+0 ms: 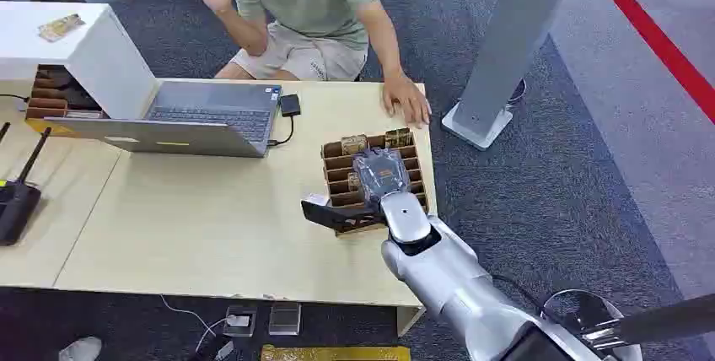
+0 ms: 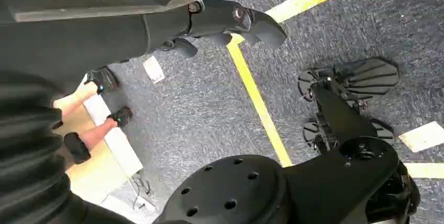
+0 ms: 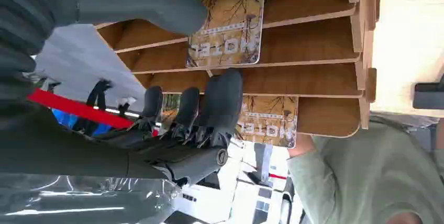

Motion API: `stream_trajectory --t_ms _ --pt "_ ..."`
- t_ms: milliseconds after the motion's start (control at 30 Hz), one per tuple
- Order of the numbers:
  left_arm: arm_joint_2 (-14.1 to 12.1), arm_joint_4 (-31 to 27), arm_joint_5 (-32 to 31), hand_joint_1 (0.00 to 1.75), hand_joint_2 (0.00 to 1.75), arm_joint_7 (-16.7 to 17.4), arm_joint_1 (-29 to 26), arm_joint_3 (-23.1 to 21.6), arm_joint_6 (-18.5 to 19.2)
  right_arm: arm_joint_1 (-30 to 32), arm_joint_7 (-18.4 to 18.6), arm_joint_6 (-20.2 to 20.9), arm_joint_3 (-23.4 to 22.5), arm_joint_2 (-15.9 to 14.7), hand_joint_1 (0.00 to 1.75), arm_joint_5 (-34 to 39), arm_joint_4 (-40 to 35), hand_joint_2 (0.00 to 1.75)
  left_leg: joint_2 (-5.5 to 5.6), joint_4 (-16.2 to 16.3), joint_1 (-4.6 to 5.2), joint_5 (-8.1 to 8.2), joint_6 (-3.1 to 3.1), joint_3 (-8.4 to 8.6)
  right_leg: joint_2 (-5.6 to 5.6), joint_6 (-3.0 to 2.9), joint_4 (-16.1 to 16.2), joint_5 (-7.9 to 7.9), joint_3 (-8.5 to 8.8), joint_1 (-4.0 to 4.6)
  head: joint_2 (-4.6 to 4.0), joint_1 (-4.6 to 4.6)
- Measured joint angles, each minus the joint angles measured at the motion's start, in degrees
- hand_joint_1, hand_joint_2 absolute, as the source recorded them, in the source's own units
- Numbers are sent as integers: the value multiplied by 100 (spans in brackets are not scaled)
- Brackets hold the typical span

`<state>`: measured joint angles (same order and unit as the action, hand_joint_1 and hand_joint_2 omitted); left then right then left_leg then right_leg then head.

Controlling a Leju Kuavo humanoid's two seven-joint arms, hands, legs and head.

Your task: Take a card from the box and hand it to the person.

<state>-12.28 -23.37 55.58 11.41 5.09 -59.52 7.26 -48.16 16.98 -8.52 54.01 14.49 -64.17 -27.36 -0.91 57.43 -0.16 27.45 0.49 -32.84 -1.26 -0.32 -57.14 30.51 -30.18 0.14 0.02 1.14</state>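
Three printed cards (image 3: pixel 230 30) stand in the slotted wooden box (image 1: pixel 371 177) on the pale counter (image 1: pixel 194 218); the right hand (image 1: pixel 381 174) reaches in, dark fingers (image 3: pixel 220 103) spread beside them, holding nothing. Left hand (image 2: pixel 209 22) hangs empty, uncurled.

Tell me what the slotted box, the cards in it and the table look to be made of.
Box: thin wood or fibreboard with a wood-grain finish; visible grain and tabbed joints at the dividers.
Cards: probably glossy printed card or plastic; flat, with a tree picture and lettering. Which one is unclear.
Table: pale wood-look laminate, matte; even colour, faint grain.
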Motion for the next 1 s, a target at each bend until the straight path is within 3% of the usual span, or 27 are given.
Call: stream_trajectory --t_ms 467,667,700,733,767,833,1000 --pt "0 31 -2 0 175 2 9 -2 -11 -14 -33 57 -2 -2 86 -42 94 175 1 0 0 0 0 0 0 0 0 0 0 0 2 2" --pt "0 44 7 0 175 7 11 -2 -7 -23 -33 55 -2 -2 98 4 133 175 1 0 0 0 0 0 0 0 0 0 0 0 2 0" --pt "0 48 7 0 175 7 12 -4 -7 -27 -33 55 -2 0 103 11 142 175 1 0 0 0 0 0 0 0 0 0 1 0 2 2" --pt "0 48 4 0 175 7 13 -2 -7 -28 -33 52 -2 0 126 20 151 175 1 0 0 0 0 0 0 0 0 0 1 0 0 0" --pt "0 50 4 0 175 4 12 -2 -4 -28 -30 55 -2 0 129 20 157 175 1 0 0 0 0 0 0 0 0 0 1 0 2 0" --pt "0 55 2 0 175 -2 13 -2 -2 -28 -30 50 -2 2 175 20 168 175 0 0 0 0 0 0 0 0 0 0 0 0 2 0" --pt "0 57 -4 0 175 -22 14 -2 -9 -45 -30 22 -2 15 175 -11 173 175 0 0 0 0 0 1 0 0 0 0 1 0 2 0"
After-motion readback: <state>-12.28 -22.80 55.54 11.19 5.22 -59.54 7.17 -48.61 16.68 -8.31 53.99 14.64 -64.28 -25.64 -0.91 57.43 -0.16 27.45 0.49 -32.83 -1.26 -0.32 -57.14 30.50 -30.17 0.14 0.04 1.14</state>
